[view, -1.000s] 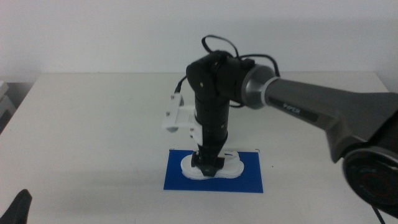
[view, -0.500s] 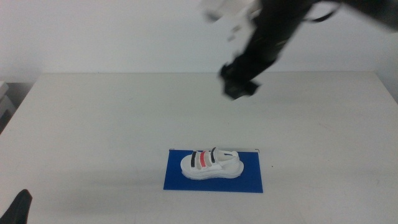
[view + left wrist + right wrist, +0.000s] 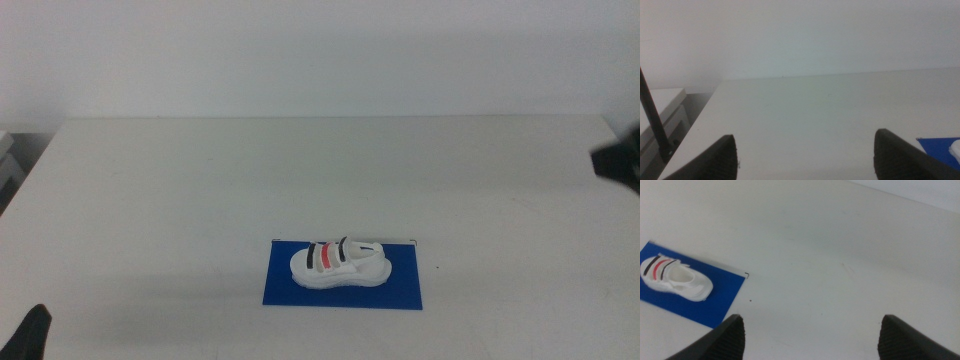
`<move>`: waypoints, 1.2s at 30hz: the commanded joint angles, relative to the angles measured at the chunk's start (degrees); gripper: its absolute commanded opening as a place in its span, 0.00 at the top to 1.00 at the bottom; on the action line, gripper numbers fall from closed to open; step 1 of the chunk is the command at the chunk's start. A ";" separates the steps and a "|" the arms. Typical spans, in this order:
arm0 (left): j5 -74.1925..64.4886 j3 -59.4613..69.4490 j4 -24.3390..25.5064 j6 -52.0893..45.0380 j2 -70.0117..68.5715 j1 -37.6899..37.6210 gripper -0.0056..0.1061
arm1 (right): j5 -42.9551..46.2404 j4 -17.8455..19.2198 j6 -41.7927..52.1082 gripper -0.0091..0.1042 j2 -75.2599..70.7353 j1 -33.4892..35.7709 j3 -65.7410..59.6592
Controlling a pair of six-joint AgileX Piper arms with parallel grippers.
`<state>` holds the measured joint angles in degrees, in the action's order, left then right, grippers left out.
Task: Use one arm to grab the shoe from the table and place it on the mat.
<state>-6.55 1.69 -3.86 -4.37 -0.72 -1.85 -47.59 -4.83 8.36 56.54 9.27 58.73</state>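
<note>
The white shoe [image 3: 339, 264] with black and red straps lies on its sole on the dark-blue mat [image 3: 400, 290], near the front middle of the white table [image 3: 200, 190]. My right gripper [image 3: 620, 165] shows only as a dark tip at the right edge of the middle view, far from the shoe. The right wrist view shows its jaws wide apart and empty [image 3: 812, 325], with the shoe [image 3: 675, 277] on the mat [image 3: 715, 297] off to one side. My left gripper [image 3: 32, 335] waits at the bottom-left corner, open and empty [image 3: 805, 145].
A plain white wall runs behind the table's far edge. A white cabinet [image 3: 660, 115] stands beside the table's left edge. A corner of the mat [image 3: 940, 146] shows in the left wrist view.
The right gripper let go of the shoe on the mat, rose, and pulled back to the right edge of the view. The shoe stays on the mat. The left arm has not moved.
</note>
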 commanded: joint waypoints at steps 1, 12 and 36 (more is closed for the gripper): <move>4.71 0.40 -0.55 0.27 -0.59 -0.25 0.11 | 9.48 -2.04 -0.28 0.11 -5.90 -2.25 -6.38; 4.71 0.40 -0.55 0.27 -0.59 -0.25 0.11 | 35.06 -2.09 -1.49 0.11 -28.46 -2.74 -36.57; 4.71 0.40 -0.55 0.27 -0.37 -0.25 0.11 | 36.24 0.23 -1.29 0.11 -58.65 -2.67 -60.67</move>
<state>-6.54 1.69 -3.86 -4.37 -0.72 -1.85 -15.21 -5.31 6.79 -0.59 6.81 -1.63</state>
